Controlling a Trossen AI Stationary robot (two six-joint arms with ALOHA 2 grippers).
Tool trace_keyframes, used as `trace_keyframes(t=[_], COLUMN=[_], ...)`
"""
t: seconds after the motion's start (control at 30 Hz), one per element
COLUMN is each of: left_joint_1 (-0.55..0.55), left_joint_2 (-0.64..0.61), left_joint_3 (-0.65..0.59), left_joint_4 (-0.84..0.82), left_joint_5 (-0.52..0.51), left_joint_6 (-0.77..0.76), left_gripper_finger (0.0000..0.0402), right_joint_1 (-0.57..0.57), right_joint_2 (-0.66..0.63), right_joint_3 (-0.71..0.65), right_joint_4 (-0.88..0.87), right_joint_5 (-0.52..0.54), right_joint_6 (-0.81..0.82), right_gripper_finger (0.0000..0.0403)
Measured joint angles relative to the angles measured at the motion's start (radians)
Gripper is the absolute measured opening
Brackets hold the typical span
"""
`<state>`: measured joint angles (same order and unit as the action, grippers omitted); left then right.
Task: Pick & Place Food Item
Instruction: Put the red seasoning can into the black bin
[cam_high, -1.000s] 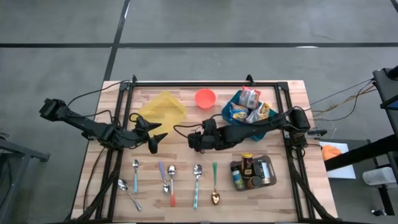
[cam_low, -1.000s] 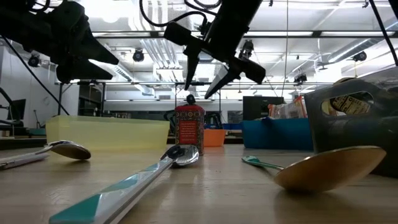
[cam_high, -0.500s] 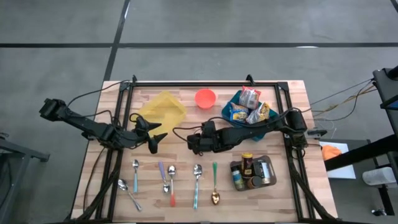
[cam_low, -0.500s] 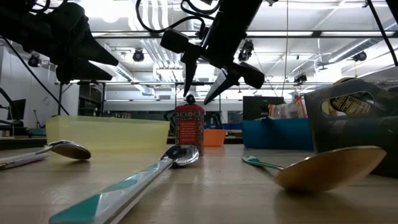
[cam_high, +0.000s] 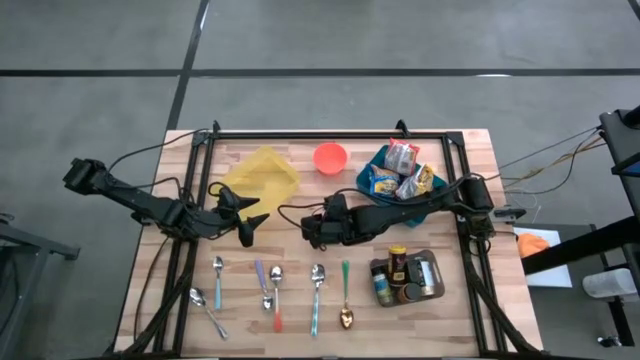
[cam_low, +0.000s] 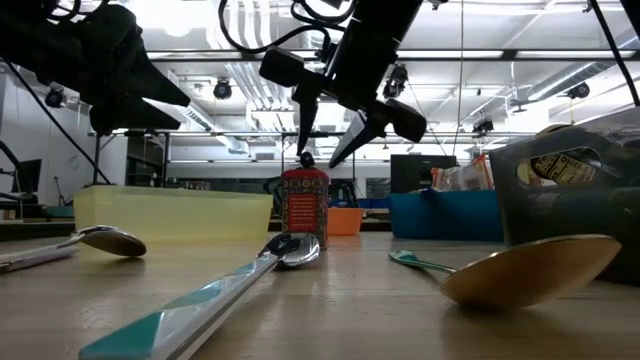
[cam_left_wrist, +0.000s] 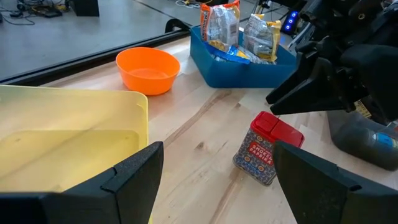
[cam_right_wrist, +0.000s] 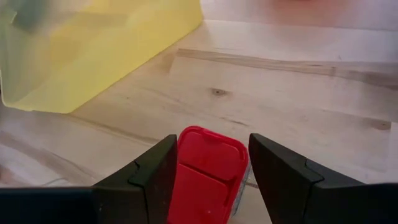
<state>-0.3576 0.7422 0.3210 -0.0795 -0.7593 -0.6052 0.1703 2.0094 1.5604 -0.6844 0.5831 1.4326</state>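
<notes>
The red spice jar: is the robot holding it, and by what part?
Not yet. The right gripper hangs open just above the paprika jar, its fingers on either side of the red lid without touching. The left gripper is open and empty too.

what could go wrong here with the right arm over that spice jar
The right end effector hangs open above the upright spice jar; an off-centre descent could tip it. Once lifted, the carry could clip the yellow container or the left end effector waiting beside it.
</notes>
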Motion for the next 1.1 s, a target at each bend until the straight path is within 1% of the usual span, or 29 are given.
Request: trace_keyframes(t=[0.27,0.53,0.87,0.97,1.1], left_joint_1=[0.000,0.000,0.000,0.000,0.000], left_joint_2=[0.000,0.000,0.000,0.000,0.000], left_joint_3=[0.000,0.000,0.000,0.000,0.000], left_joint_4=[0.000,0.000,0.000,0.000,0.000], left_joint_5=[0.000,0.000,0.000,0.000,0.000], left_joint_6=[0.000,0.001,0.003,0.003,0.003], left_gripper_finger=[0.0300,0.0300,0.0300,0.0300,0.0300], right_joint_1=[0.000,0.009,0.009,0.009,0.009], right_joint_2=[0.000,0.002,0.002,0.002,0.002], right_joint_3=[0.000,0.000,0.000,0.000,0.000], right_joint_4=[-0.019,-0.012,-0.013,-0.012,0.026], right_joint_5=[-0.003,-0.023,-0.023,-0.023,-0.027], right_joint_6=[0.031,0.034,0.027,0.027,0.012], right_gripper_finger=[0.0196,0.0196,0.0199,0.0225,0.0292])
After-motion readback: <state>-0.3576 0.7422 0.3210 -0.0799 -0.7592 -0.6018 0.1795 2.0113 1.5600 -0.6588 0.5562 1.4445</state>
